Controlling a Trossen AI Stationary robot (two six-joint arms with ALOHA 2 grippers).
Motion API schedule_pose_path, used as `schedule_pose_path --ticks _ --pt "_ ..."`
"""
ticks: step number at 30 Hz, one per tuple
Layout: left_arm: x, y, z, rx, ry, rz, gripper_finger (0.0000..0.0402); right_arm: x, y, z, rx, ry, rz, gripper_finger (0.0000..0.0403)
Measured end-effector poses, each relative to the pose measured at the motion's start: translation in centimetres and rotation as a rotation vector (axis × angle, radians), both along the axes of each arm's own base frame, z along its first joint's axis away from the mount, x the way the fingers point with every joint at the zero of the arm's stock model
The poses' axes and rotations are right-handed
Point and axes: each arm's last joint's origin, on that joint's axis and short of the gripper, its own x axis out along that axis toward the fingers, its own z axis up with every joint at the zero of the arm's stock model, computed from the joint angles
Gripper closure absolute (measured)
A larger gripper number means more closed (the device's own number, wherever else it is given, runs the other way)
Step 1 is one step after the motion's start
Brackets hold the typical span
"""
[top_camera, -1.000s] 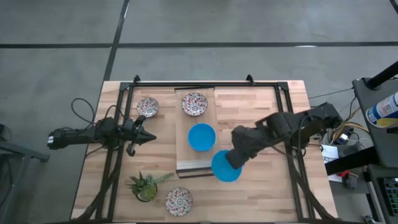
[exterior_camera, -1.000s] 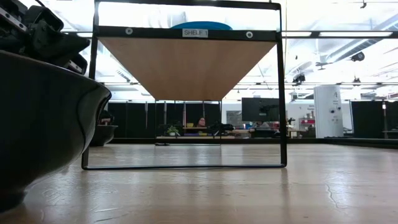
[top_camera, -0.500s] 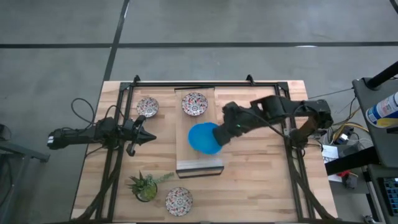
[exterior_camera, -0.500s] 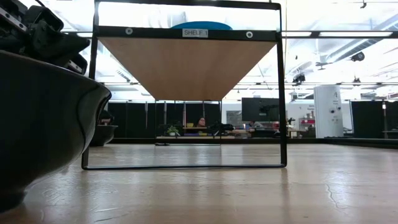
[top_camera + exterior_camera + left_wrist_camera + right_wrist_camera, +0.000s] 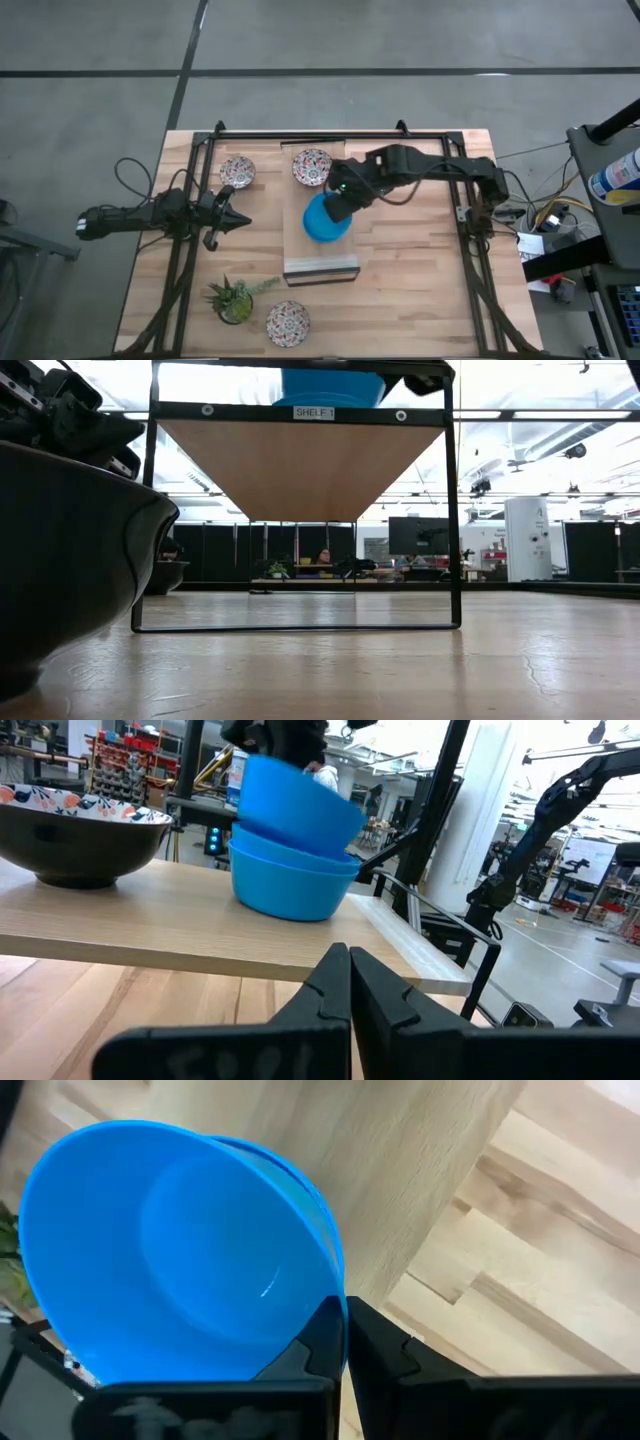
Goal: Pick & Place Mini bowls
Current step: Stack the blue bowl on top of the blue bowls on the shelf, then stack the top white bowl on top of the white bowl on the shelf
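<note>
Two plain blue mini bowls are on the raised wooden shelf (image 5: 320,258) at the table's middle. One blue bowl (image 5: 290,880) rests on its base on the shelf top. The other blue bowl (image 5: 300,810) is tilted above and into it, and my right gripper (image 5: 340,200) is shut on it. A patterned bowl (image 5: 313,166) stands on the shelf's far part. Another patterned bowl (image 5: 237,171) is on the table at far left, and a third (image 5: 288,322) is near the near edge. My left gripper (image 5: 240,222) is shut, left of the shelf, and touches nothing. My right gripper pinches the upper blue bowl by its rim (image 5: 335,1285), one finger (image 5: 315,1342) inside the bowl and one (image 5: 378,1345) outside. The fingers come from the table's right, slanting down. The bowl is tilted, and its underside dips into the blue bowl (image 5: 318,1200) on the shelf.
A small green potted plant (image 5: 235,298) stands near the table's near left corner. A black metal frame (image 5: 300,135) runs round the table; the shelf (image 5: 300,460) stands on its own black legs, with open room beneath it. Bare wood lies right of the shelf (image 5: 410,270).
My right gripper has carried the blue bowl from right of the shelf's near corner toward the far left. It now stands over the shelf above the other blue bowl. In the low view the bowl now rises above the shelf top.
</note>
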Motion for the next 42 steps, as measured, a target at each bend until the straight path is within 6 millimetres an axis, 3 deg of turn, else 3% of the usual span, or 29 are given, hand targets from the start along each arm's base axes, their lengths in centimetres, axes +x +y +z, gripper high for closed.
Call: schedule_pose_path --ticks 15,24,32,42 --pt "0.0 0.0 0.0 0.0 0.006 0.0 0.0401 1.0 -0.8 -1.5 0.099 0.049 0.033 0.0392" --pt "0.0 0.0 0.0 0.0 0.006 0.0 0.0401 1.2 -0.9 -1.5 0.099 0.03 0.041 0.0317" --pt "0.0 0.0 0.0 0.0 0.006 0.0 0.0401 0.8 -0.8 1.3 0.02 -0.07 0.072 0.0273" --pt "0.0 0.0 0.0 0.0 0.006 0.0 0.0401 0.7 0.3 3.3 -0.133 -0.154 0.121 0.0277"
